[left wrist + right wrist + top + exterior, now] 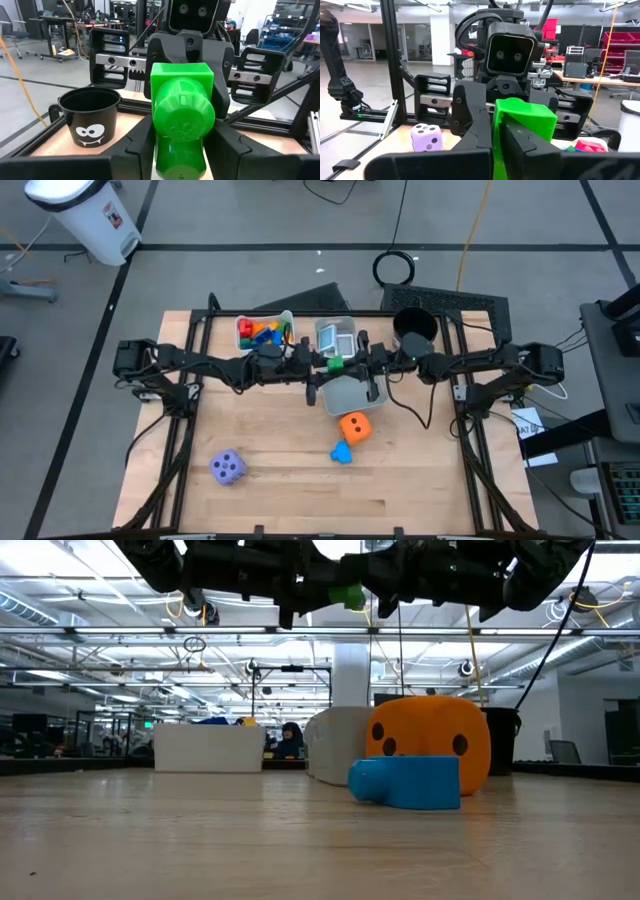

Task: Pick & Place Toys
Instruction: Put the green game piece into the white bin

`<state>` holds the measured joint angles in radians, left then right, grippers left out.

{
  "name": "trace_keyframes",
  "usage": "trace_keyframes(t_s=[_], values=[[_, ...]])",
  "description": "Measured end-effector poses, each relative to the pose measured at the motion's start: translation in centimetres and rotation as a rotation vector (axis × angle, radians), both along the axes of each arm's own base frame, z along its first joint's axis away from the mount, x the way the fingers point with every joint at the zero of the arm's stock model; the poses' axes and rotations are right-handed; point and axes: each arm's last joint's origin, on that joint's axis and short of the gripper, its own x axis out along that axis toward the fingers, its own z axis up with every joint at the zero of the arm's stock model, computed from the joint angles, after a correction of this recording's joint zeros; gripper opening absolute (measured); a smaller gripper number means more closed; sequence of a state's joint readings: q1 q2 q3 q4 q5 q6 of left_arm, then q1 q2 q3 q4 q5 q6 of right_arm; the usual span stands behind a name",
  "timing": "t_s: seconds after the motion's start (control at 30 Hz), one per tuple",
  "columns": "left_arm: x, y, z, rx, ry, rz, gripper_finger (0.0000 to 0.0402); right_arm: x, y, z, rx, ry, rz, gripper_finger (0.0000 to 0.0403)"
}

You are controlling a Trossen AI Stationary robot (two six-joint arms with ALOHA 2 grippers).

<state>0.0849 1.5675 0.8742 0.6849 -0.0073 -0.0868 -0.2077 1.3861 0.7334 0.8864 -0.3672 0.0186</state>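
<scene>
Both sets of jaws meet in mid-air above the desk's (300, 480) far middle, each clamped on the same green block (337, 364): the left gripper (318, 363) from the left, the right gripper (356, 363) from the right, over the grey bin (350, 394). Nearer sit the orange die (355, 427) and a blue block (342, 452) just beside it. The purple die (228, 468) lies near left, and the white bin (243, 323) of blocks far left.
</scene>
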Motion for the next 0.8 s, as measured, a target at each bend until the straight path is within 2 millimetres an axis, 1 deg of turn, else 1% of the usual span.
trace_keyframes(t_s=[0.1,0.2,0.37,0.47,0.57,0.63,0.73,0.8], values=[[0.0,0.0,0.1,0.0,-0.009,-0.004,0.0138,-0.1,-0.2,0.1,0.034,0.002,-0.009,0.0012],[0.0,0.0,0.2,0.001,-0.021,-0.003,0.0138,-0.3,-0.5,0.3,0.058,0.001,-0.029,0.0038],[-0.3,0.1,0.8,0.004,-0.035,-0.001,0.0138,-0.9,-0.4,1.0,0.053,0.008,-0.032,0.0111],[-1.1,0.1,1.7,0.021,-0.018,0.013,0.0138,-1.7,-0.3,1.7,0.055,0.013,-0.044,0.0161],[-2.7,0.6,2.8,0.051,0.06,0.114,0.0138,-2.8,-0.1,2.5,0.059,0.05,-0.047,0.0203],[-3.9,1.1,3.5,0.069,0.109,0.189,0.0138,-3.5,0.1,2.7,0.063,0.09,-0.047,0.0223],[-6.2,2.7,4.0,0.076,0.226,0.345,0.0138,-4.4,0.3,3.0,0.072,0.134,-0.049,0.0242],[-7.7,4.2,3.7,0.061,0.329,0.462,0.0138,-4.8,0.4,3.1,0.075,0.153,-0.051,0.0246]])
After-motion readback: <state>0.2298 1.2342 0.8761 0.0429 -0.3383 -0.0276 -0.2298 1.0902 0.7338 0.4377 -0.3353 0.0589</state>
